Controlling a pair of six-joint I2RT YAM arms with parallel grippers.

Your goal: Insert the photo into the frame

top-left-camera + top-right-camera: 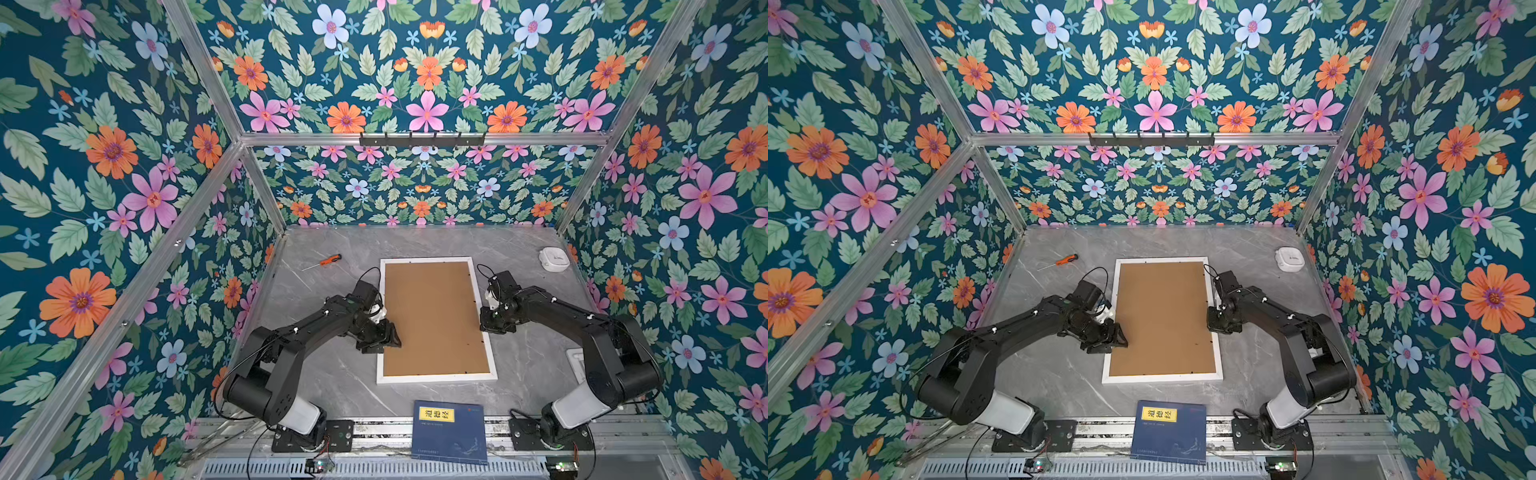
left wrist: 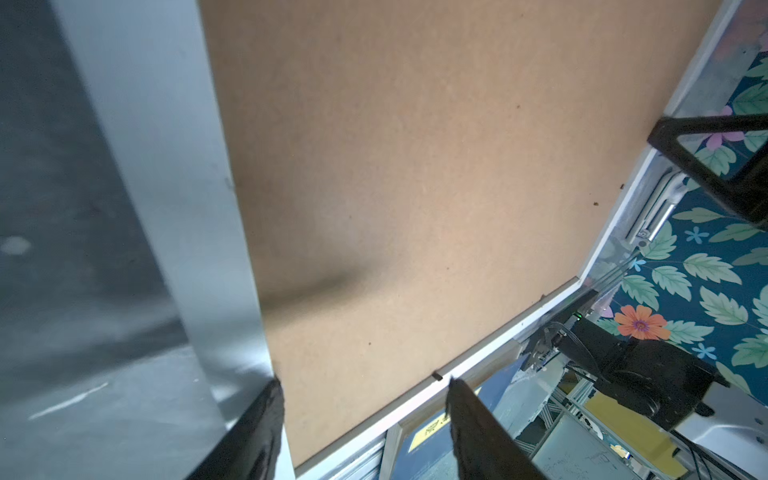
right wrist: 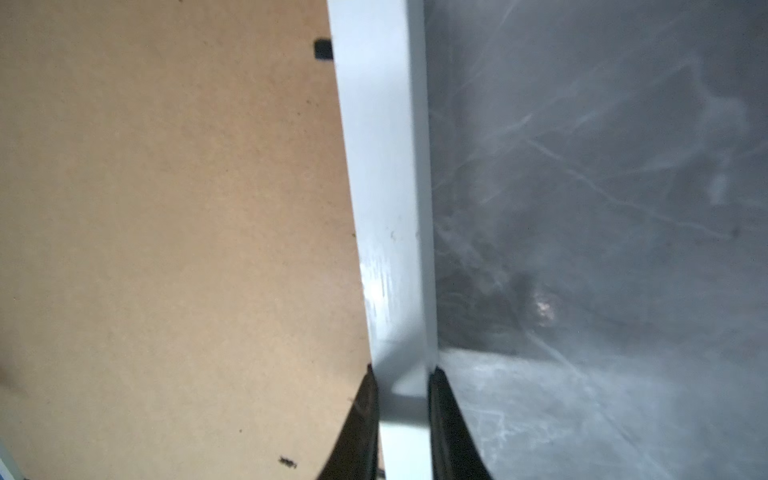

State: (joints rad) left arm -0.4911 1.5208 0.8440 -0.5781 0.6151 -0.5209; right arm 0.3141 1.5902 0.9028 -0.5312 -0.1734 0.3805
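The frame lies back-up mid-worktop, with the brown backing board filling it. The photo is not visible in any view; whether it sits under the board I cannot tell.

Right hand is closed on the frame's right rail, one finger on the board side and one on the worktop side. Left hand is open at the left rail, jaws apart over bare board, gripping nothing.

Risks, as I judge them:
- The right pinch is on a narrow rail. If that arm lifts, the frame could tip on its left rail and the board could slide or drop out. I cannot tell whether the tabs lock it.
- The grip is thin, so the rail could slip out and the frame would slap back down.
- If the left hand presses down while the right lifts, the board could jam crooked.
- If no photo is under the board, closing up now means redoing it.

View differences:
- The right wrist view shows fingers on both sides of the rail; in both top views the arm hides this.
- The left wrist view shows the jaw gap and a small black tab at the near rail.
- Only the top views give the full layout — the orange screwdriver is well apart at the back left, and the blue book is at the front edge.
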